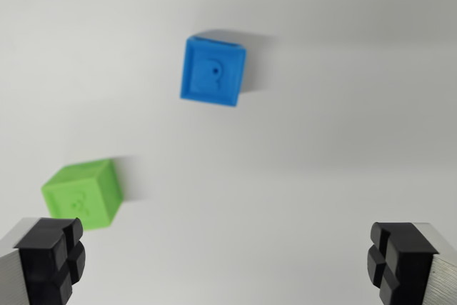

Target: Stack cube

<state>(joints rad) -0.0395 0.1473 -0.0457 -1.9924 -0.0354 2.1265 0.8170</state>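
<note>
Blue cube (213,71): sits flat on the white desk (335,126), upper middle of the wrist view, well ahead of the fingers; its top face carries an embossed mark (possibly a question mark, the blur makes it hard to read).
Green cube (82,194): lower on the wrist view's left, apart from the blue one, just above and nearly touching the left finger pad in the picture; whether they really touch cannot be told.
Fingers (228,262): spread wide and holding nothing, one black pad (51,258) at the bottom left corner, the other at the bottom right, bare desk between them.
Step in hand: judged as the approach to a first pick; neither cube is lifted or stacked yet.
Which cube goes first: cannot be told from the task line alone (either could serve as base).
Doing it well: centre the gap over the chosen cube, turn the wrist so the pads meet two parallel faces squarely, since both cubes lie slightly rotated in the view, then descend straight.
Surroundings: nothing else on the desk in view, only soft shadows beside each cube.
In the way: no obstacle between the cubes; the main risk is the left pad nudging the green cube on a descent.
</note>
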